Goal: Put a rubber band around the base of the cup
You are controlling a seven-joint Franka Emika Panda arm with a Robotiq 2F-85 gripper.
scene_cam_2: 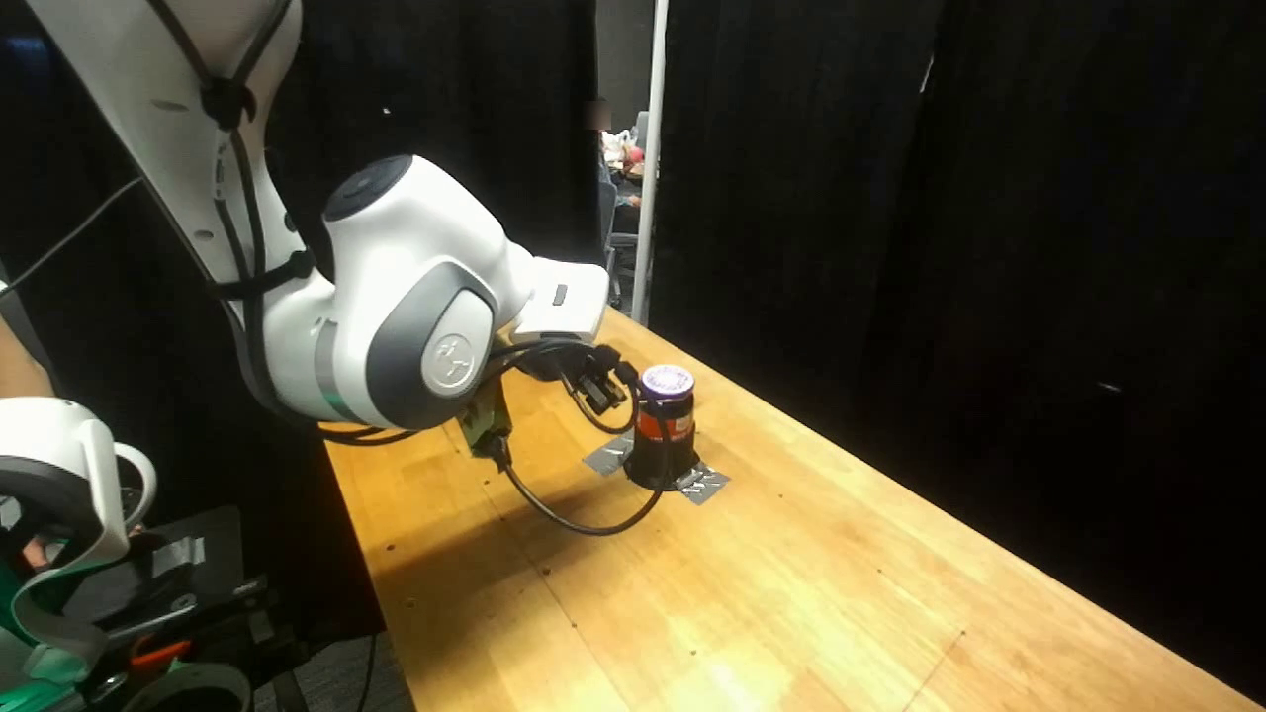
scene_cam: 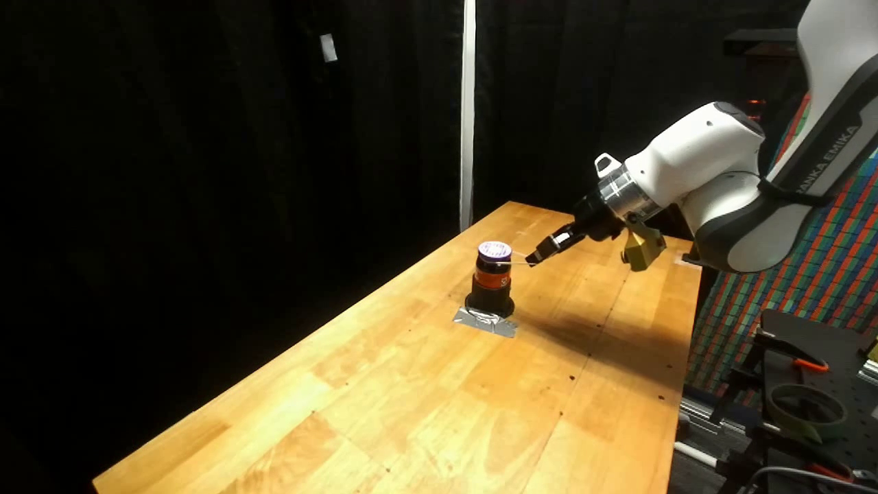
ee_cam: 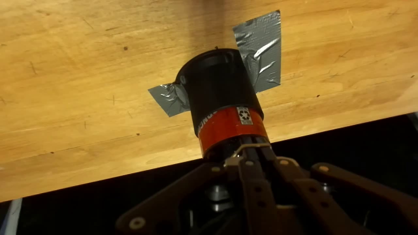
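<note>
Cup [scene_cam: 492,280] stands upright on bench [scene_cam: 425,405], tape [ee_cam: 266,37] at its base presumably so tension won't drag it; fingers [scene_cam: 536,256] look pinched on rubber band [scene_cam: 517,263], strung to the cup's upper part.

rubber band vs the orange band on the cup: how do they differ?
The rubber band is thin and tan; the orange band is broad and printed. In the wrist view, the rubber band crosses the jaws near their tips; the orange band lies against the cup.
</note>
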